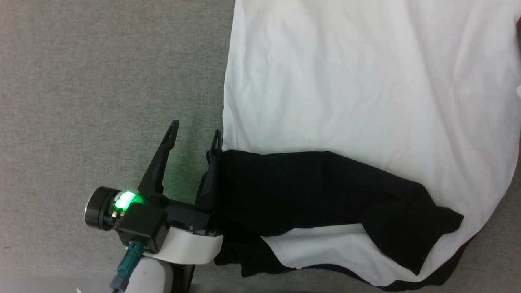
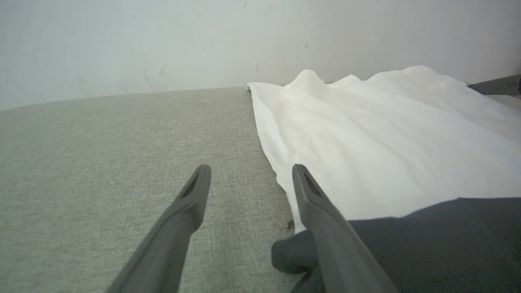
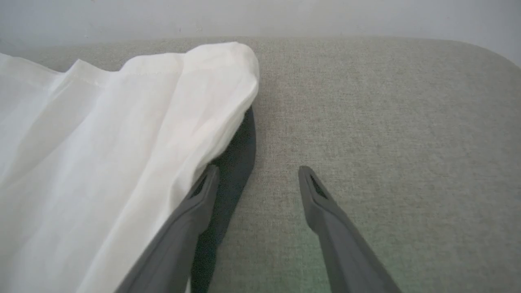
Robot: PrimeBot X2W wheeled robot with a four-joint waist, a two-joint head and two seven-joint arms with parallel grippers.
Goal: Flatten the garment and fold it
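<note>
One garment is lying on the grey surface. Its white body is spreading from 12 to 4 o'clock in the head view, creased but mostly flat. A black sleeve is lying folded inward across the body toward 5 o'clock.

At 9 o'clock the left claw is hovering, spread wide and holding nothing. One finger is sitting at the sleeve's end, though I cannot tell if it is touching, and the other is over bare surface.

The right claw, equally wide and empty, is waiting at another side of the garment, one finger over a black edge peeking from under the white.

Flattening seems to be the step in hand. Next, the right claw is probably going to need to close on the garment's edge at its side.
</note>
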